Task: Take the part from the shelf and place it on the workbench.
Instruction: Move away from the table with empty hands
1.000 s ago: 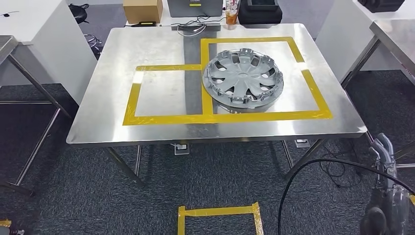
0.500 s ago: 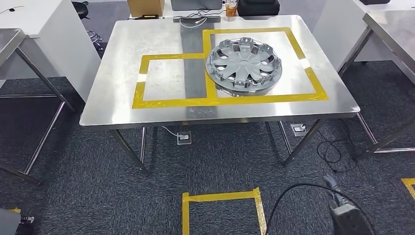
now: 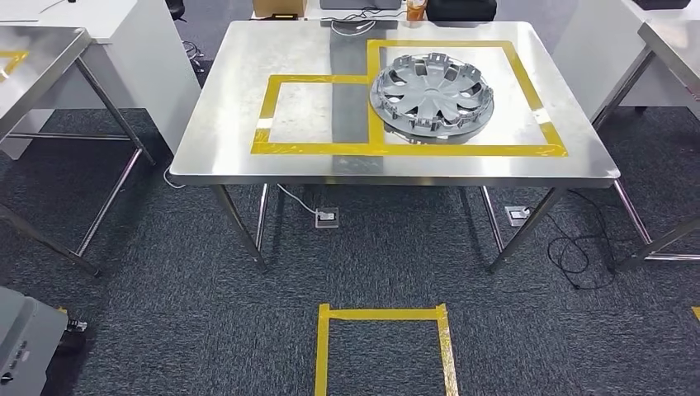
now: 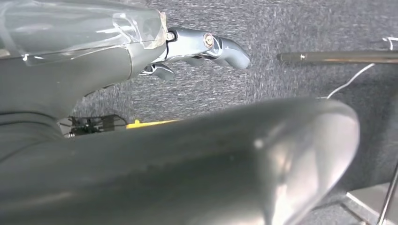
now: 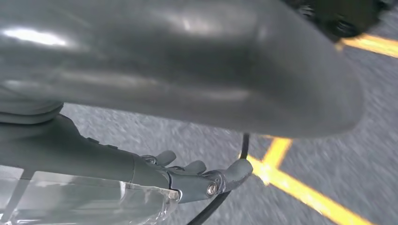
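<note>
The part, a silver hubcap (image 3: 432, 92), lies flat on the steel workbench (image 3: 231, 148), inside the right-hand yellow tape rectangle and overlapping its left strip. Neither hand touches it. In the left wrist view my left hand (image 4: 141, 56) hangs over dark carpet, its fingers (image 4: 211, 44) lightly bent and apart with nothing in them. In the right wrist view my right hand (image 5: 155, 173) also hangs over the carpet, fingers (image 5: 220, 178) apart and holding nothing, near yellow floor tape (image 5: 300, 192).
A yellow tape square (image 3: 382, 346) marks the carpet in front of the workbench. Other steel tables stand at the left (image 3: 37, 58) and right (image 3: 673, 41). Cables (image 3: 582, 256) and floor sockets lie under the bench. A box, a cup and bags sit at its far edge.
The whole picture has shifted: the camera has backed away from the workbench and turned. The hubcap has kept its place on the bench. My right hand has dropped out of the head view's lower right.
</note>
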